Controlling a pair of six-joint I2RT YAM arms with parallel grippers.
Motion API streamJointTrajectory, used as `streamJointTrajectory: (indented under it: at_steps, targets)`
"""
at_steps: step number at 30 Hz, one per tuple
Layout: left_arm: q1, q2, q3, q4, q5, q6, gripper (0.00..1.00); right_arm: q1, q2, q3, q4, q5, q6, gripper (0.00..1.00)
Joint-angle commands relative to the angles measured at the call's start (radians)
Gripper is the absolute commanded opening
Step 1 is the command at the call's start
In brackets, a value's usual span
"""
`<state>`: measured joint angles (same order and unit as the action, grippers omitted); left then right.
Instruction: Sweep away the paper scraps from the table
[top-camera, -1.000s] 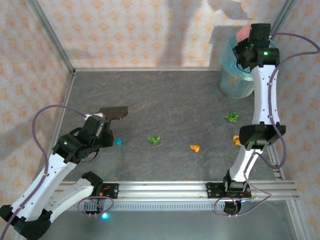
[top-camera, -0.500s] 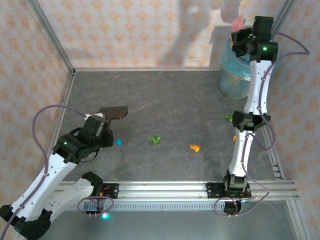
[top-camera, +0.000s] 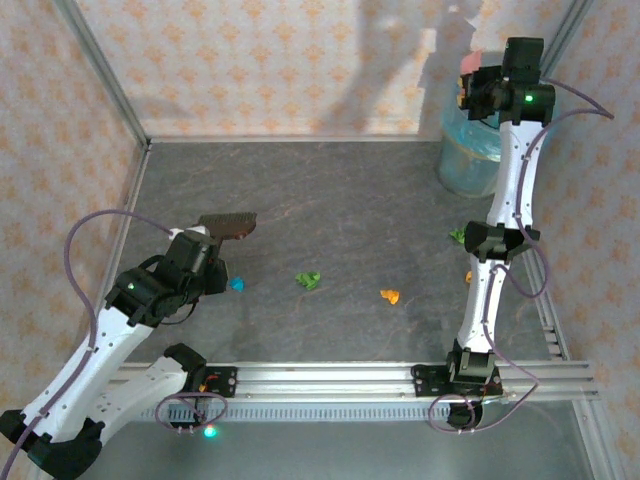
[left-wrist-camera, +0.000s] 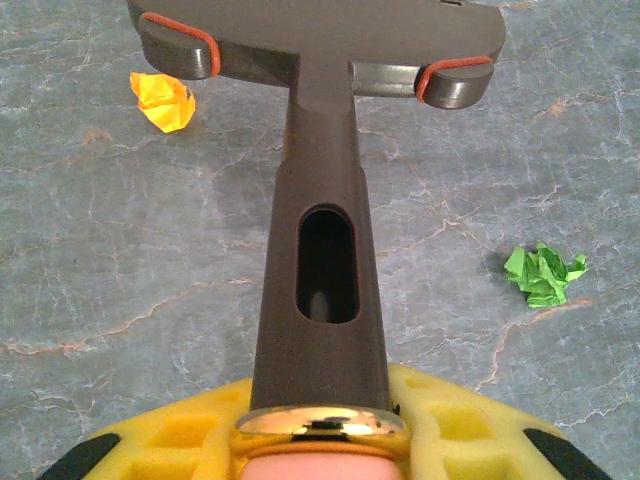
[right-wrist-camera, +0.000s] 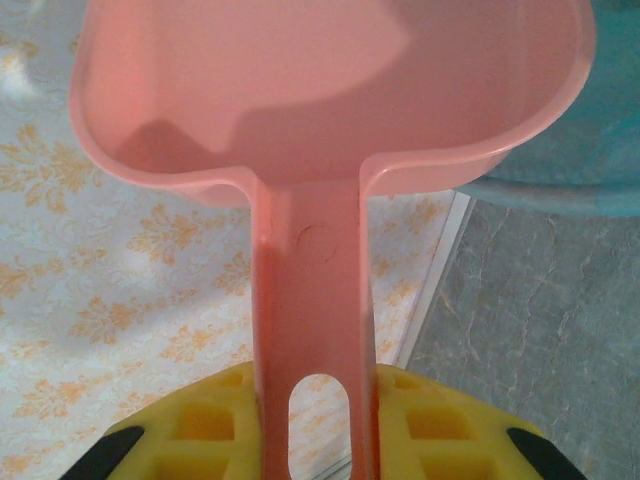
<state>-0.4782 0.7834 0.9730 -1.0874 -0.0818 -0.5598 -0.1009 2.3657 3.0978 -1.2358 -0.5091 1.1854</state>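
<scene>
The paper scraps lie scattered on the table (top-camera: 350, 200): a blue one (top-camera: 236, 284), a green one (top-camera: 309, 280), an orange one (top-camera: 390, 296), another green one (top-camera: 460, 236) and an orange one (top-camera: 469, 279) half hidden by the right arm. My left gripper (top-camera: 200, 256) is shut on the handle of the dark brown brush (top-camera: 228, 224), which hovers low at the left. The left wrist view has the brush handle (left-wrist-camera: 320, 250), an orange scrap (left-wrist-camera: 165, 100) and a green scrap (left-wrist-camera: 545, 275). My right gripper (top-camera: 492, 92) is shut on the pink dustpan (right-wrist-camera: 330, 90), raised over the bin.
A translucent blue bin (top-camera: 468, 158) stands at the back right corner, its rim (right-wrist-camera: 612, 110) just beside the dustpan. Patterned walls close in the back and both sides. An aluminium rail (top-camera: 330, 378) runs along the near edge between the arm bases.
The right arm has straightened, turned the dustpan and swung it slightly left over the bin. The left arm and brush have stayed still.
</scene>
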Motion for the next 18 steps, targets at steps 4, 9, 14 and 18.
streamJointTrajectory:
  at_steps: [4, 9, 14, 18]
  targets:
    - [-0.012, -0.006, -0.008, 0.030, -0.015, -0.012, 0.00, -0.003, -0.068, 0.048, -0.018, 0.032, -0.013, 0.00]
    - [-0.011, -0.010, -0.009, 0.029, -0.019, -0.015, 0.00, -0.002, -0.129, 0.048, -0.062, 0.111, -0.091, 0.00]
    - [-0.011, -0.010, -0.007, 0.028, -0.022, -0.015, 0.00, -0.001, -0.177, 0.051, -0.084, 0.092, -0.157, 0.00]
    - [-0.012, -0.009, -0.006, 0.023, -0.034, -0.021, 0.00, 0.044, -0.232, 0.060, -0.093, 0.099, -0.288, 0.00]
